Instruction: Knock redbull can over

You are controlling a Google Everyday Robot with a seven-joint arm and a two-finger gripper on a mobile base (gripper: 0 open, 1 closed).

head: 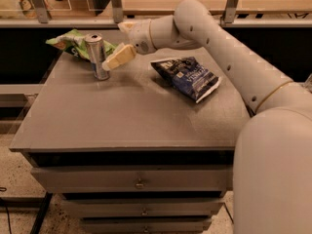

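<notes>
The redbull can (97, 56) is a slim silver can with a pull-tab top. It stands upright at the back left of the grey cabinet top (126, 116). My gripper (116, 58) reaches in from the right on the white arm, and its cream tip is right against the can's right side, about mid-height. I cannot tell whether it touches the can.
A green snack bag (68, 42) lies just behind and left of the can. A dark blue crinkled chip bag (187, 77) lies at the right of the top. My white arm (229, 57) spans the back right. Drawers (139, 182) face front, and a shelf rail runs behind.
</notes>
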